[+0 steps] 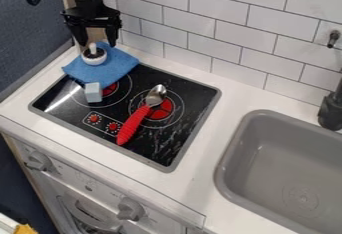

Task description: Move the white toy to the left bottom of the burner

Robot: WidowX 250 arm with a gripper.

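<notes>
A small round white toy (94, 56) with a dark top and a pale knob rests on the blue cloth (118, 59), which lies over the stove's back left corner. My gripper (96, 40) hangs over the cloth at the upper left, its two fingers spread apart just above and to either side of the white toy, holding nothing. On the black cooktop (57, 98), a pale blue-white block (93, 92) sits at the left burner, below the cloth's front edge. The block partly covers that burner's red centre.
A spoon with a red handle (133, 125) lies across the right burner, its metal bowl towards the back. The grey sink (229, 165) is at the right, with a black faucet (330, 110) behind it. White tiled wall rises behind the counter; stove knobs line the front.
</notes>
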